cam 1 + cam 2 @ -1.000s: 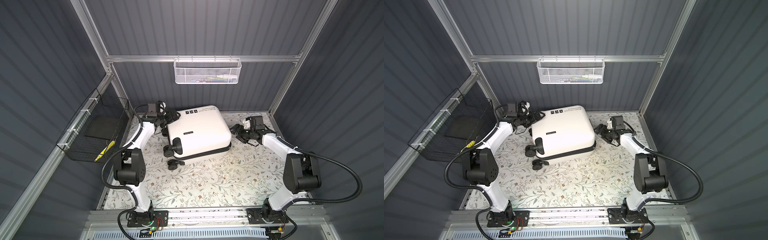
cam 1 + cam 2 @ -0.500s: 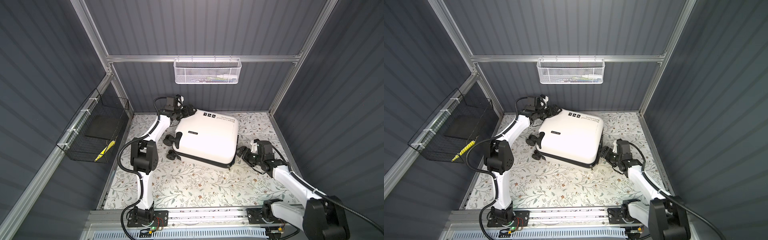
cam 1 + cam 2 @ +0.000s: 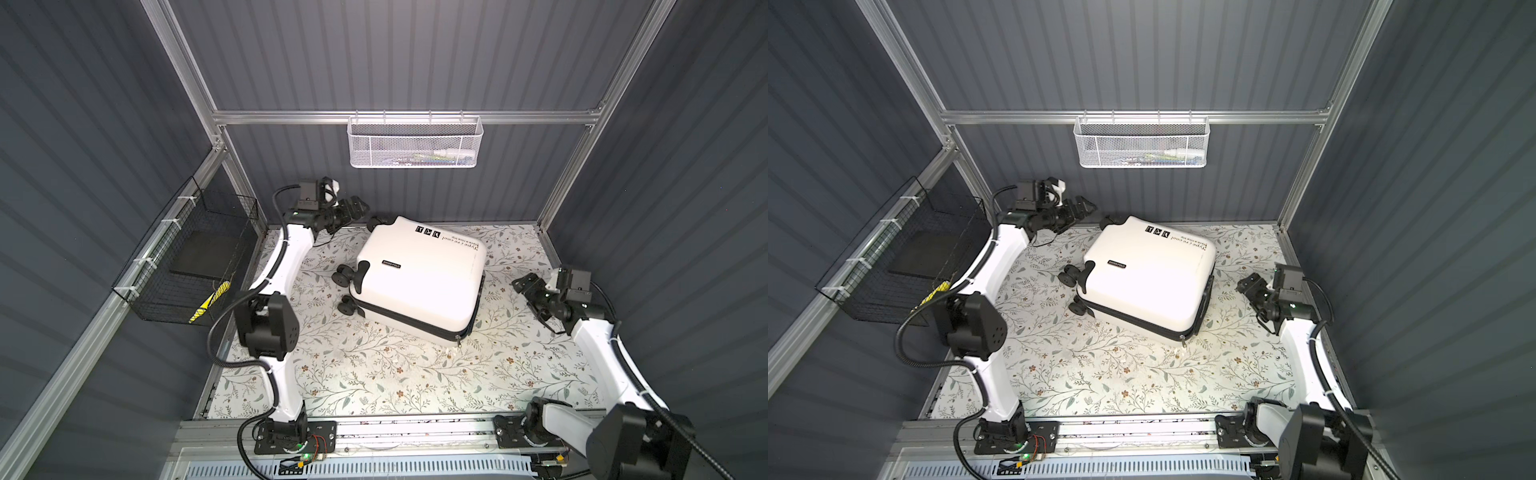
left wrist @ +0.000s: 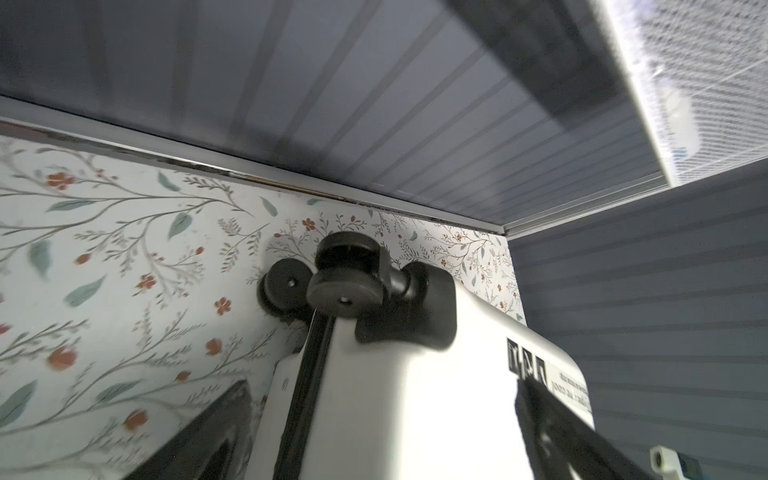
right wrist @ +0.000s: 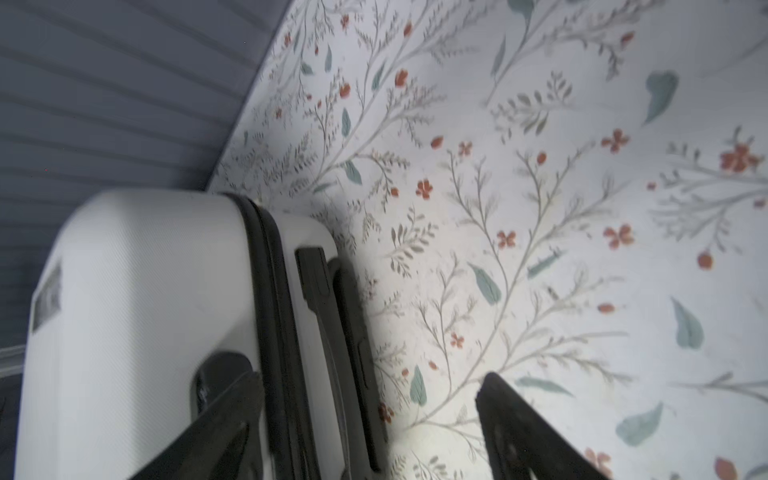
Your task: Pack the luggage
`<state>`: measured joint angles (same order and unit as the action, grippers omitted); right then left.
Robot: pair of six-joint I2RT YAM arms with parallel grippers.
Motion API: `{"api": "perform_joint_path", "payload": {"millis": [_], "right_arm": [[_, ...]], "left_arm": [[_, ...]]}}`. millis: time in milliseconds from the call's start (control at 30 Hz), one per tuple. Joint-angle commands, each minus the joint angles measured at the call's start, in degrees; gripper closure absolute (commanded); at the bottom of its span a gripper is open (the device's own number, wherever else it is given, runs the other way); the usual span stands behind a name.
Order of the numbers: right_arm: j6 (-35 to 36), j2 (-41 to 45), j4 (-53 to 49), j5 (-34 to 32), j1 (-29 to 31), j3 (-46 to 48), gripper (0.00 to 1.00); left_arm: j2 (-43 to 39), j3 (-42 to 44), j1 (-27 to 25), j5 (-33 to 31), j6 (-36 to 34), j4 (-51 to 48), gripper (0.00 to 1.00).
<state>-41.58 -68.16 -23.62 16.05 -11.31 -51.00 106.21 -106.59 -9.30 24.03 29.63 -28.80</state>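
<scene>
The luggage (image 3: 419, 278) (image 3: 1148, 274) lies shut and flat on the floral mat, white shell up, wheels toward the left. My left gripper (image 3: 359, 208) (image 3: 1086, 206) hovers open at its back-left corner, just short of a black wheel (image 4: 345, 286). In the left wrist view the white shell (image 4: 395, 395) fills the gap between the spread fingers (image 4: 208, 436). My right gripper (image 3: 525, 286) (image 3: 1250, 286) stands open to the right of the luggage, apart from it. In the right wrist view the luggage (image 5: 145, 291) shows its black side handle (image 5: 320, 291); the right gripper (image 5: 370, 380) holds nothing.
A white mesh basket (image 3: 415, 143) with small items hangs on the back wall rail. A black wire basket (image 3: 191, 266) on the left wall holds a flat black thing and a yellow item. The floral mat (image 3: 374, 374) reaches the front rail.
The luggage has swung round and slid forward from the back wall. The right gripper went to its front-right corner, then drew back to the right. The left gripper pulled slightly away.
</scene>
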Motion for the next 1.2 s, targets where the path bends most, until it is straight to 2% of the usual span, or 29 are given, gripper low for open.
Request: {"api": "perform_joint_path", "payload": {"millis": [0,233,367,500,700,933,1133,1167], "right_arm": [[0.0,-7.8,1.0,5.5,-0.6,-8.6,0.17],[0.9,-27.5,1.6,16.4,-0.4,-28.6,0.18],[1.1,-37.5,-1.2,20.2,0.6,-39.1,0.19],[2.9,-48.0,-6.0,23.4,2.7,-51.2,0.21],[7.6,-61.4,-14.9,26.0,6.8,-67.8,0.24],[6.9,-64.4,-10.2,31.1,7.7,-66.4,0.3],[8.2,-61.3,-3.4,37.5,7.8,-58.2,0.35],[8.4,-60.5,-2.5,38.4,8.0,-56.7,0.36]], "left_arm": [[-9.6,9.1,-1.8,2.1,0.4,-2.0,0.0],[-29.5,29.6,-2.3,3.5,2.4,-4.0,0.0],[-38.0,38.6,-6.8,3.0,4.7,-3.2,0.0],[-42.0,45.3,-13.5,1.3,7.2,-0.8,0.0],[-44.5,53.5,-18.3,0.4,10.9,6.9,0.0],[-41.7,57.8,-19.9,-1.6,11.0,12.7,0.0],[-37.6,55.5,-19.8,-4.7,6.5,13.3,0.0],[-36.8,54.7,-19.8,-6.9,5.3,12.9,0.0]]}}
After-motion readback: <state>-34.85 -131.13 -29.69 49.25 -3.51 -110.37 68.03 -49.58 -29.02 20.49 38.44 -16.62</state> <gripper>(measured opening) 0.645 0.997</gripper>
